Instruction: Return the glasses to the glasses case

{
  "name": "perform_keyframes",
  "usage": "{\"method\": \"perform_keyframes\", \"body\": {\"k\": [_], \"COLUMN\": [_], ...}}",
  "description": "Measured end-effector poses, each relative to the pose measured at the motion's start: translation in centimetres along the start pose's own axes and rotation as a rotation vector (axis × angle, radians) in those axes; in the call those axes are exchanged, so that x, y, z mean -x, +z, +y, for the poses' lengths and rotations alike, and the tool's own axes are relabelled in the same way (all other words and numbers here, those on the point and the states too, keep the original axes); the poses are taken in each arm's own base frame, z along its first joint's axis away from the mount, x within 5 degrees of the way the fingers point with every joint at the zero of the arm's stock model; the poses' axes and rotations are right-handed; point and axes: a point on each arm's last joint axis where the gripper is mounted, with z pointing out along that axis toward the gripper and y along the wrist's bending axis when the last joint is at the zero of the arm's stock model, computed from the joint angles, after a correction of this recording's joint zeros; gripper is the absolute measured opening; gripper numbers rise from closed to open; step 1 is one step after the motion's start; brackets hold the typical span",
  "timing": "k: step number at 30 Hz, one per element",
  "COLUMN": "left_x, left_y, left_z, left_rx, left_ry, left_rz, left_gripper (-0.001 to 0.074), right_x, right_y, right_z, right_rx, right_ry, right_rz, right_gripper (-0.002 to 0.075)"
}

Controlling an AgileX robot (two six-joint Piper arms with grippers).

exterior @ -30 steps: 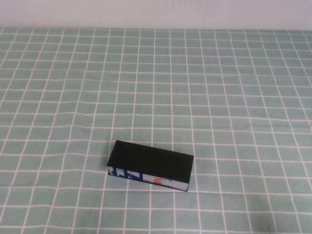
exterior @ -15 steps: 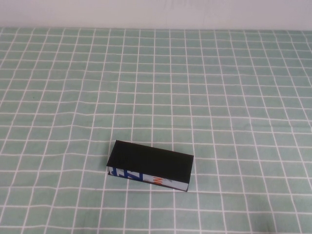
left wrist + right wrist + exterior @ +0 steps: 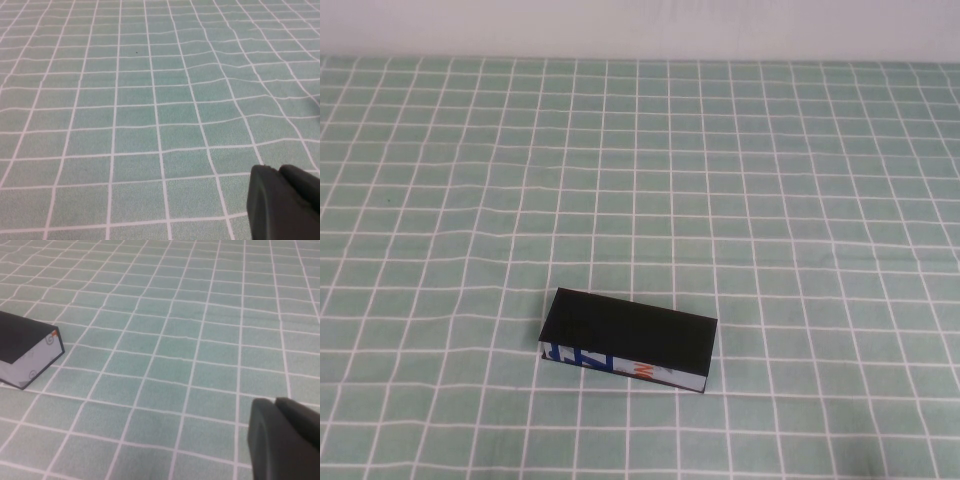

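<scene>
Right gripper: seen only in its own wrist view, as dark fingertips pressed together with no gap, clenched on nothing. It hangs low over the tablecloth, well apart from the glasses case, one end of which (grey-white panel with small round marks) shows at the view's edge.

Left gripper: likewise seen only in its own wrist view, two dark fingertips touching, holding nothing, above bare checked cloth.

Glasses case: matte black rectangular box, lid down flat, lying slightly askew on the near middle of the table in the high view. Its near long side is a white strip printed in blue and orange.

Glasses: not visible in any view.

Tablecloth: pale green with a white grid, slightly rippled.
</scene>
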Motion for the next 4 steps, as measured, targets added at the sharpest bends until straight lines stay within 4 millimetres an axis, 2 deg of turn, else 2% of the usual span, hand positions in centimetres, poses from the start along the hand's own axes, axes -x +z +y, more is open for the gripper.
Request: {"method": "perform_keyframes", "body": {"k": [4], "left_x": [0.0], "left_y": [0.0], "left_z": [0.0], "left_rx": [0.0], "left_ry": [0.0], "left_rz": [0.0], "left_gripper": [-0.0006], "right_x": [0.0], "right_y": [0.0], "right_z": [0.0], "right_rx": [0.0], "right_ry": [0.0], "right_rz": [0.0], "right_gripper": [-0.0014]}}
